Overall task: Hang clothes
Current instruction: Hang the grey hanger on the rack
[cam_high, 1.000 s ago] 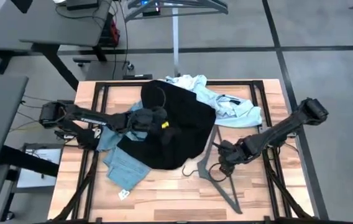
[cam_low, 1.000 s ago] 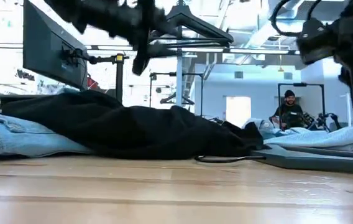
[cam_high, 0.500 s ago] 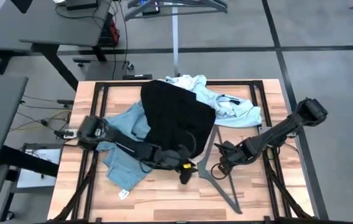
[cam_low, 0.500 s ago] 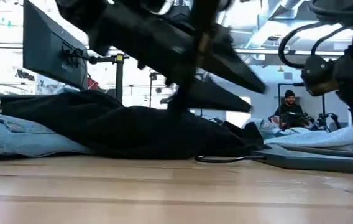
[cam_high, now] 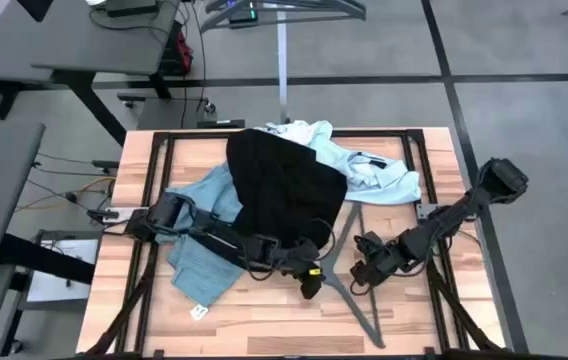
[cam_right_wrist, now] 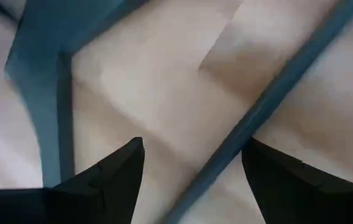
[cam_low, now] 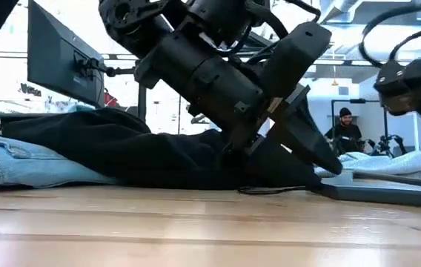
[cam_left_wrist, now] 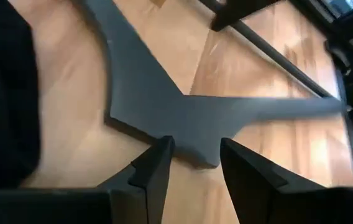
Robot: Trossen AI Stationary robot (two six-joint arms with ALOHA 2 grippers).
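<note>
The clothes lie heaped at the table's far middle. The black t-shirt [cam_high: 284,190] is on top, the pale blue shirt [cam_high: 369,165] to its right and the jeans [cam_high: 196,250] to its left. A dark grey hanger [cam_high: 349,265] lies flat on the wood in front of them. My left gripper [cam_high: 310,282] is open, low over the hanger's middle [cam_left_wrist: 183,121], and hides the hook. My right gripper [cam_high: 364,272] is open just right of it, above the hanger's thin crossbar. My left gripper comes down slanting from the table's left, with its fingertips [cam_left_wrist: 163,149] on either side of the near edge of the hanger's middle piece. I cannot tell whether they touch it. The hanger lies flat on the table.
Black frame rails [cam_high: 159,180] run along both sides of the table. A paper tag [cam_high: 198,312] lies by the jeans' near end. Bare wood [cam_high: 264,325] stretches along the near edge. A garment rack pole [cam_high: 282,60] stands beyond the far edge, and a person sits far behind.
My left gripper has swung from above the black t-shirt toward the table's near right and come down to the hanger's middle. My right gripper has shifted slightly toward the near edge. The clothes and the hanger lie as before.
</note>
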